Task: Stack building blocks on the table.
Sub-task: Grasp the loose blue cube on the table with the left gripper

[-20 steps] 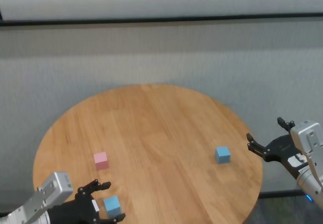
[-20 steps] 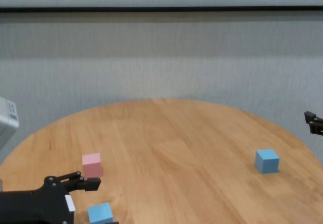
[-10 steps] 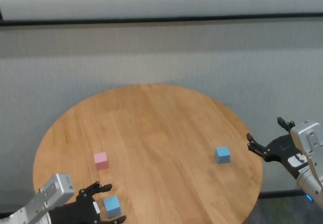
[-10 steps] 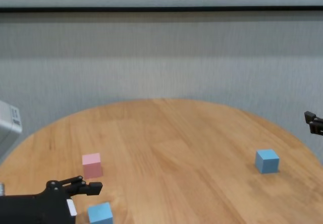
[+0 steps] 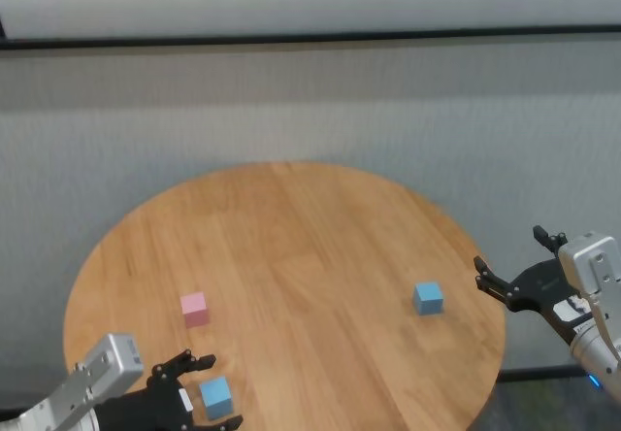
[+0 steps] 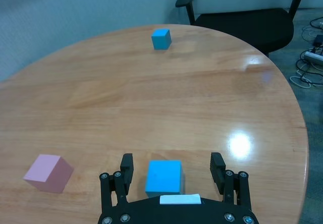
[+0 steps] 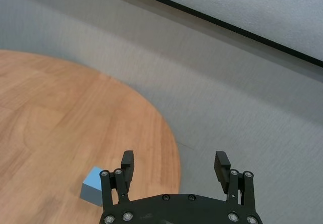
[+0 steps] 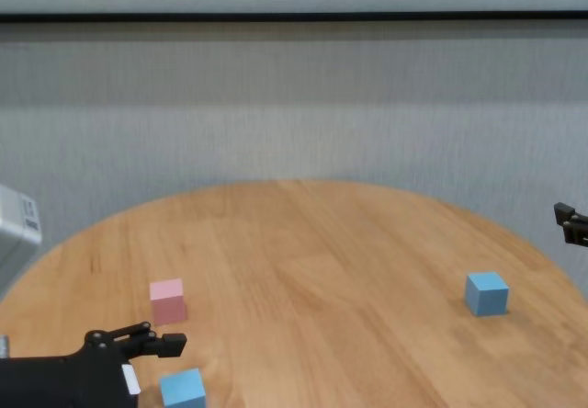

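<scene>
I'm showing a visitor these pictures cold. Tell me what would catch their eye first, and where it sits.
Three small cubes scattered unstacked on the round wooden table: a pale pink block toward the robot's left, a light blue block alone near the right edge, and another light blue block at the near left edge. That near one sits between the fingers of the open left gripper. The right gripper, also open, hangs just off the table's right edge.

The bench (image 5: 291, 247) has a light-brown wood-grain plank top. Two blocks are light blue, one (image 5: 215, 396) near the black left end effector (image 5: 199, 390) and one (image 5: 428, 297) toward the black right end effector (image 5: 514, 269), while the third block (image 5: 194, 308) is pale pink.
</scene>
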